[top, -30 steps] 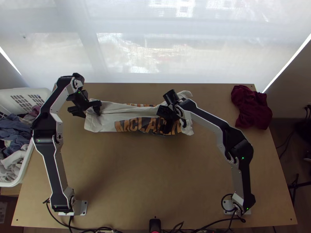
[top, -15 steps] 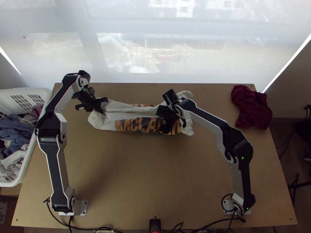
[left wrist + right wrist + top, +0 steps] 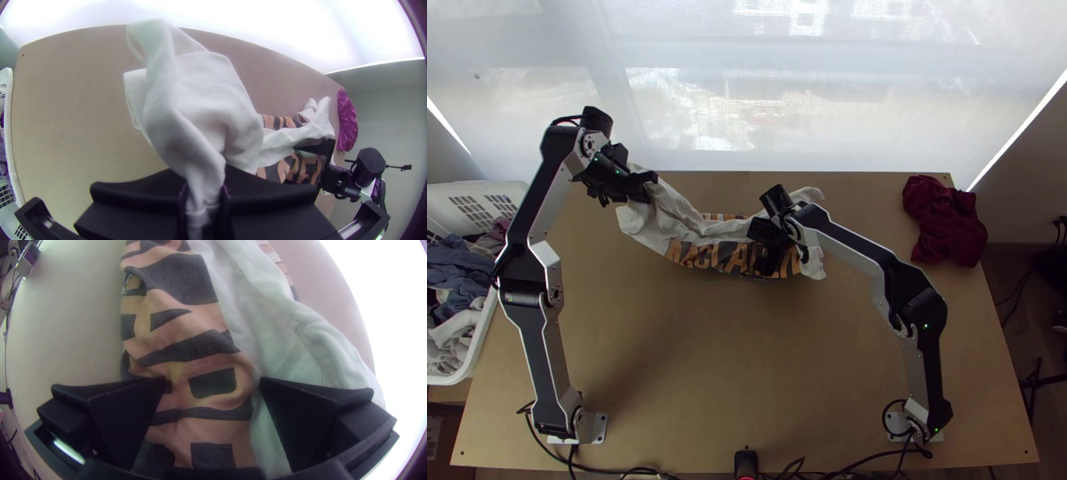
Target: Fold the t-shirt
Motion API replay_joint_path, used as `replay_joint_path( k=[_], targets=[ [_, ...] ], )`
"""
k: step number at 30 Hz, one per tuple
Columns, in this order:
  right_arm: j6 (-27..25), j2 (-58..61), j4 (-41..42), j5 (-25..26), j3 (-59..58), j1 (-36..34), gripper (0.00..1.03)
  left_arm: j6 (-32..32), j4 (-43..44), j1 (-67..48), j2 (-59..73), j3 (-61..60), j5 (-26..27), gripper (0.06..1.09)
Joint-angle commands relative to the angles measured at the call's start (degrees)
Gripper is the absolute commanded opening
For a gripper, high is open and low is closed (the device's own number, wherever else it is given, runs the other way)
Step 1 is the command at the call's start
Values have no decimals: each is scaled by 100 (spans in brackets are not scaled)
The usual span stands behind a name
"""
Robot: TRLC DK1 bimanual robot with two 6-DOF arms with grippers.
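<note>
Fold step: my left pincer clamps the t-shirt at its end nearest the basket, above the worktop; my right pincer stands spread over the print. Next, lay the clamped end away from the basket.

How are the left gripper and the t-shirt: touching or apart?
Touching. The left wrist view shows white cloth of the t-shirt pinched between the fingers of the left gripper.

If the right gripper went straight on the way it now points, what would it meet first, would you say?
The right gripper would most likely meet the t-shirt, whose printed part shows between its open fingers; whether they touch it is unclear. The table would probably come next.
</note>
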Motion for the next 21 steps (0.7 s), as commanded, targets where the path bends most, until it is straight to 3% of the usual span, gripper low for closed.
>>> replay_joint_path(
  k=[1, 3, 13, 21],
  targets=[
    [59, -19, -16, 29, -24, 7, 98, 40, -13, -430, -162, 105, 336, 9],
    [67, -89, -16, 29, -24, 7, 98, 31, 49, -553, -127, 105, 345, 9],
    [243, -1144, -122, 12, 29, -116, 98, -522, 928, -729, -153, 105, 1356, 9],
    [542, -2304, -421, 12, -33, -512, 98, -848, 2325, -1177, -408, 96, 1364, 9]
  ],
)
